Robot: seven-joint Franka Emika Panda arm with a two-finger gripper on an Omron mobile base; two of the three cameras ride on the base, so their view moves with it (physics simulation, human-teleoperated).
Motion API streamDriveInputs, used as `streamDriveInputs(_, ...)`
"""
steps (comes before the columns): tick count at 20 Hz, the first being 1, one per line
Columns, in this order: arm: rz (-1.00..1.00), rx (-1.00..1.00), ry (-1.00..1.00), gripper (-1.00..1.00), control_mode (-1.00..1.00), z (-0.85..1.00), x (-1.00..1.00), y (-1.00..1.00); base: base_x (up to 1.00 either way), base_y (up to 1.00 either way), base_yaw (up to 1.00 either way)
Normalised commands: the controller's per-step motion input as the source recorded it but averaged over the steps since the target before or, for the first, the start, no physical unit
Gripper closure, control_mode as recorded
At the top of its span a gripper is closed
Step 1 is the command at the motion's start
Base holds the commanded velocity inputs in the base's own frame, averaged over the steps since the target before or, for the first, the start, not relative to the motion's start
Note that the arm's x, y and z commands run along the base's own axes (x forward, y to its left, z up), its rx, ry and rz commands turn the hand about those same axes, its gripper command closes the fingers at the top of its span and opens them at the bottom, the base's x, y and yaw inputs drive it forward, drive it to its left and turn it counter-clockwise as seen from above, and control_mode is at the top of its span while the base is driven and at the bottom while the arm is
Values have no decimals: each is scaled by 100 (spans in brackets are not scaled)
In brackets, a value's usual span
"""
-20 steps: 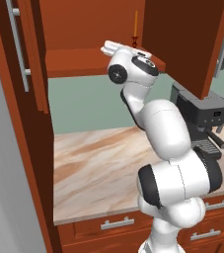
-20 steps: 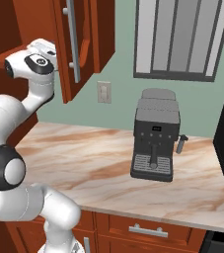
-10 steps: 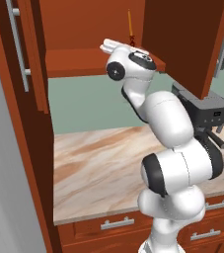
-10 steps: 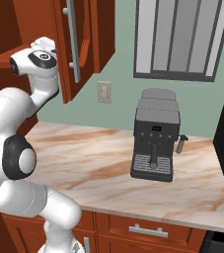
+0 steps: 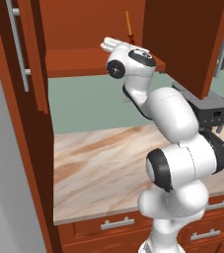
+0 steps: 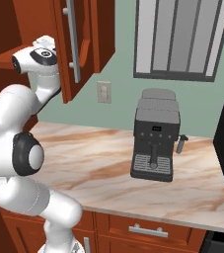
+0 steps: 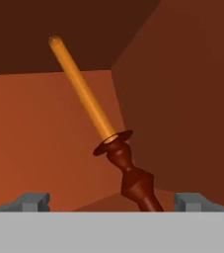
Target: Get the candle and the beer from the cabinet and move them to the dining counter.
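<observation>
Hand view shows the candle [image 7: 114,143] standing inside the cabinet [image 7: 172,89], leaning toward eleven o'clock, straight ahead between the tips of the released, wide-spread pincer [image 7: 111,200], so nothing is grasped yet and both candle and beer remain to be moved.

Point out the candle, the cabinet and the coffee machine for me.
candle [image 7: 86,94], hand view, middle of the orange stick.
cabinet [image 5: 89,59], left base view, front of the shelf.
coffee machine [image 6: 154,133], right base view, its dark front.
</observation>
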Motion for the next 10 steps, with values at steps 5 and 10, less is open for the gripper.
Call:
streamDriveInputs(5,0,0,0,-100,-100,0,-2,-15,0,0,0)
streamDriveInputs(10,0,0,0,100,-100,0,-9,-19,0,0,0)
